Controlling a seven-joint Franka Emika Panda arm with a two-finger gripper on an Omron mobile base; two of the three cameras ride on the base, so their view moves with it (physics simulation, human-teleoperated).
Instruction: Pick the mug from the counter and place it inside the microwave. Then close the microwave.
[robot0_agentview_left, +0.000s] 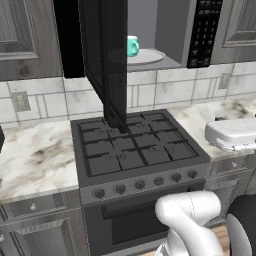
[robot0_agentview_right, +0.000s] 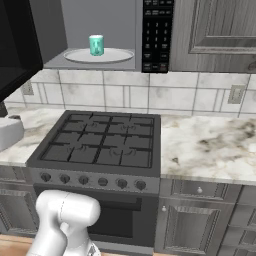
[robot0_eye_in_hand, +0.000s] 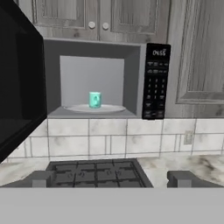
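One mug (robot0_eye_in_hand: 95, 99) inside one open microwave (robot0_eye_in_hand: 131, 78).

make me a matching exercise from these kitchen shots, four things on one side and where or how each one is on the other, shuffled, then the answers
Things:
1. mug
2. microwave door
3. keypad panel
4. gripper

Places or states:
A. swung open, hanging out over the stove
B. on the white turntable plate inside the microwave
C. open and empty, facing the microwave from a distance
D. right of the microwave cavity, black with white buttons

Pairs: 1-B, 2-A, 3-D, 4-C
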